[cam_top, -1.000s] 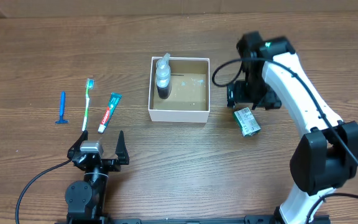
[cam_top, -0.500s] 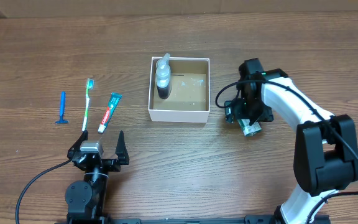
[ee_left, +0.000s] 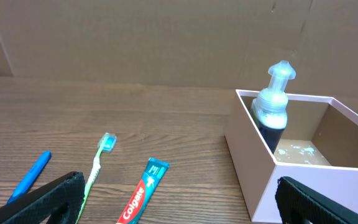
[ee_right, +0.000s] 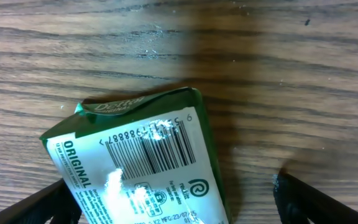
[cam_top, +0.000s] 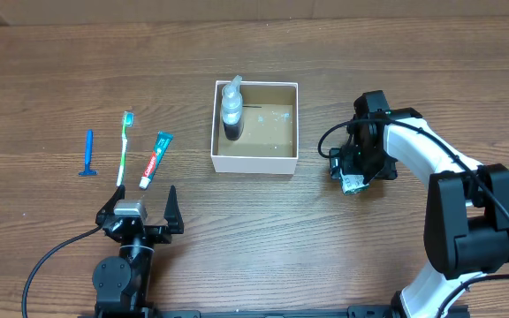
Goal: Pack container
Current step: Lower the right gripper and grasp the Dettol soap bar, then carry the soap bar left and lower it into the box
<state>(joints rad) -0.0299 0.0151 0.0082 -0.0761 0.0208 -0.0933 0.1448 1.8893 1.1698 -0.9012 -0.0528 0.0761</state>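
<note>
The container point(cam_top: 254, 163) is a square white-walled box with a brown floor at the table's middle. A clear pump bottle point(cam_top: 231, 110) stands in its left part. It also shows in the left wrist view point(ee_left: 253, 168) with the bottle point(ee_left: 273, 106). A green soap packet point(cam_top: 353, 185) with a white barcode label lies right of the container. My right gripper point(cam_top: 354, 170) is low over the packet, open, with a finger on each side point(ee_right: 179, 208) of the packet point(ee_right: 142, 168). My left gripper point(cam_top: 140, 210) is open and empty near the front edge point(ee_left: 179, 205).
A toothbrush point(cam_top: 125, 146), a toothpaste tube point(cam_top: 155, 159) and a blue razor point(cam_top: 87, 154) lie in a row left of the container. They also show in the left wrist view: toothbrush point(ee_left: 98, 165), tube point(ee_left: 143, 193), razor point(ee_left: 30, 177).
My right arm has swung from beside the container toward the front and come down over the soap packet. The left arm has not moved.
</note>
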